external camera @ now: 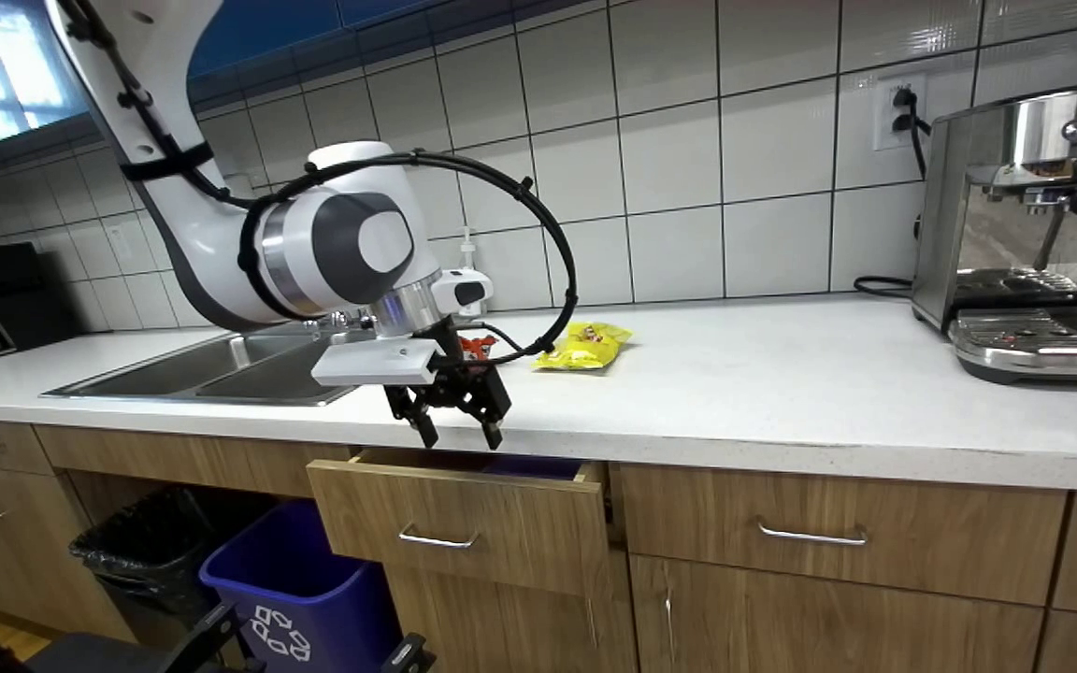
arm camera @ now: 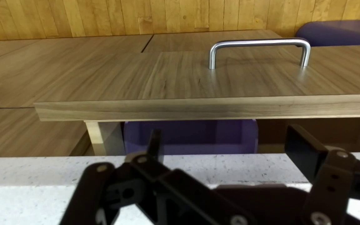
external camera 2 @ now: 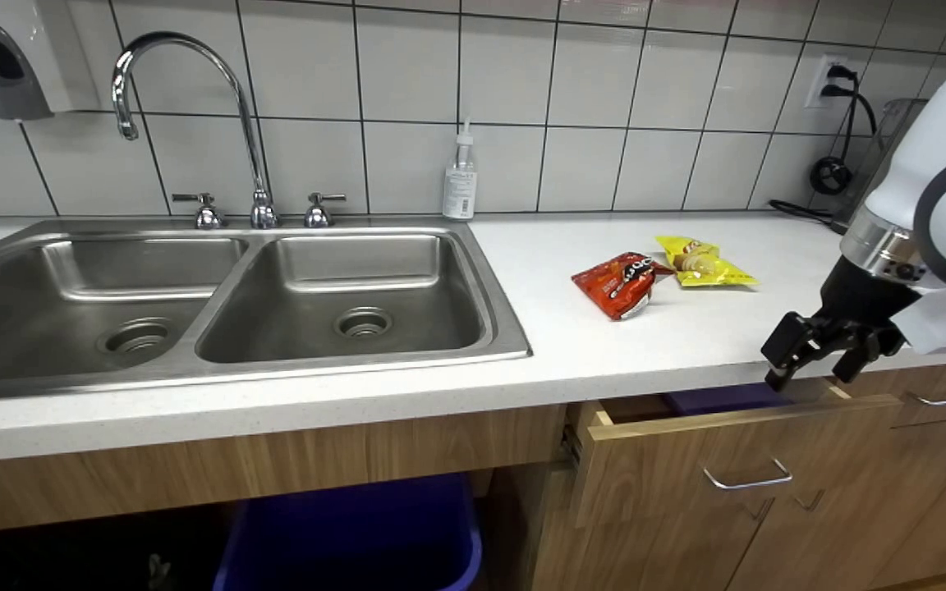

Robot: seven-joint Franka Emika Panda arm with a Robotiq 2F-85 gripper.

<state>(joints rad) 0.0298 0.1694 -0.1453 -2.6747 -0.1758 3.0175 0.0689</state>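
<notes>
Wrist view, drawer [arm camera: 173, 78] beyond parted jaws, purple tray [arm camera: 191, 134] apparently inside

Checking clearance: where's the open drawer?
In an exterior view, right half: the drawer juts from under the counter, right of the blue bin, below the tool.

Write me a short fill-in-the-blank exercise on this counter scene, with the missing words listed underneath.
With its jaws apart, the pincer holds ____.
The drawer is not shut but partly ____.
The sink has ____ basins.
The red snack bag lies between the sink and the ____ packet.

Missing words: nothing; open; two; yellow.
</notes>
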